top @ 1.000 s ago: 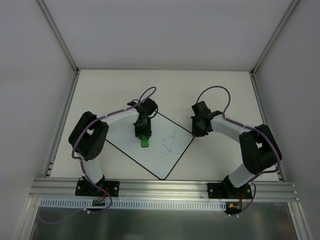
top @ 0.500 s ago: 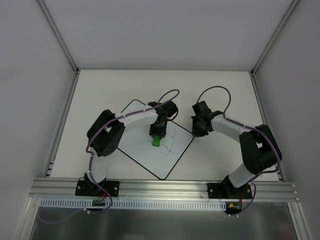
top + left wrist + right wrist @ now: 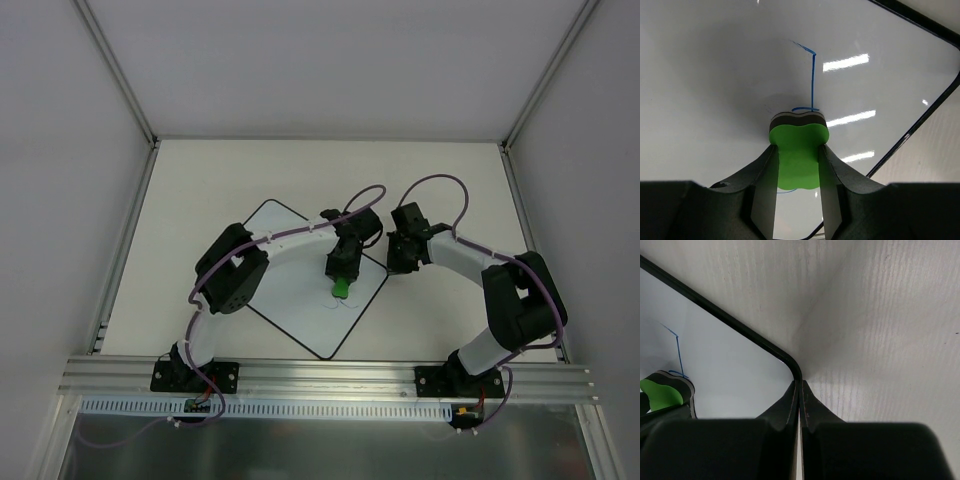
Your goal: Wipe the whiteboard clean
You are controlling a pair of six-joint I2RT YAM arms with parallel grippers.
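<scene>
A pale, off-white table (image 3: 200,180) with grey walls around it carries the flat white rectangular whiteboard (image 3: 292,305) with rounded corners and a thin black edge. The board lies turned like a diamond in the middle of the table, between the two arms.

The right gripper (image 3: 799,384) has its dark fingers pressed together with nothing between them. Their tips rest at the board's rounded right corner, on its black rim.

The left gripper (image 3: 342,279) stands over the right part of the board, pinching a small green bone-shaped eraser (image 3: 799,134). The eraser's dark felt face is down on the white surface.

A thin blue pen line (image 3: 813,75) runs away from the eraser's far edge.
</scene>
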